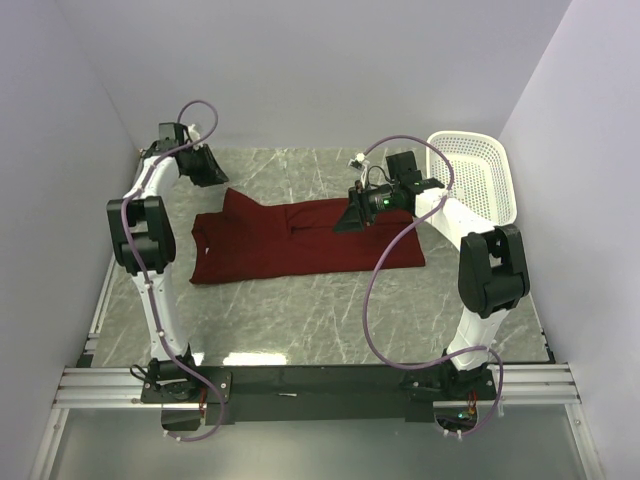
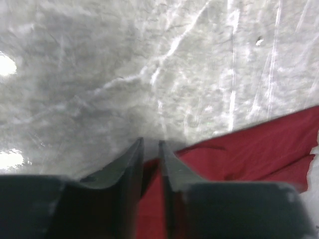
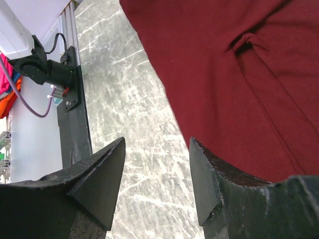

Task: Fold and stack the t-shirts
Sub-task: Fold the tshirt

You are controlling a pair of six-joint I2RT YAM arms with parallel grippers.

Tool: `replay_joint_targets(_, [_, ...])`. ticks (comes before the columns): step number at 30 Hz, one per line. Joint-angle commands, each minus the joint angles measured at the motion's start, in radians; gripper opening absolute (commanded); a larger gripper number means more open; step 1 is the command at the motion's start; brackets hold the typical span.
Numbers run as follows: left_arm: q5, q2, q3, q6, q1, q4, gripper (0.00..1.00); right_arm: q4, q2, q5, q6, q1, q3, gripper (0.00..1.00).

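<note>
Right gripper part open, empty, above shirt. Left gripper almost shut at shirt's far-left sleeve; hold on cloth unclear. Shirt lies spread across table, seemingly part-folded at most. Main folds and stacking remain.

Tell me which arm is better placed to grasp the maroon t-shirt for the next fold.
Probably the right. The right fingers hang open over the maroon t-shirt's edge, ready to close. The left fingers look almost shut at the cloth's edge and would have to open first.
</note>
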Motion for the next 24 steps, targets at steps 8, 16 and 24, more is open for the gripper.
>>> replay_joint_targets(8, [-0.209,-0.11,-0.059,0.01,0.006,0.064,0.55,-0.006,0.009,-0.009,-0.005,-0.01,0.03,0.61])
replay_joint_targets(16, [-0.327,-0.515,-0.456,-0.045,0.006,0.218,0.59,-0.106,0.012,0.118,-0.124,-0.01,0.071,0.62])
replay_joint_targets(24, [-0.221,-1.138,-1.128,-0.401,0.156,0.216,0.73,-0.44,-0.173,0.37,-0.605,-0.014,-0.043,0.68])
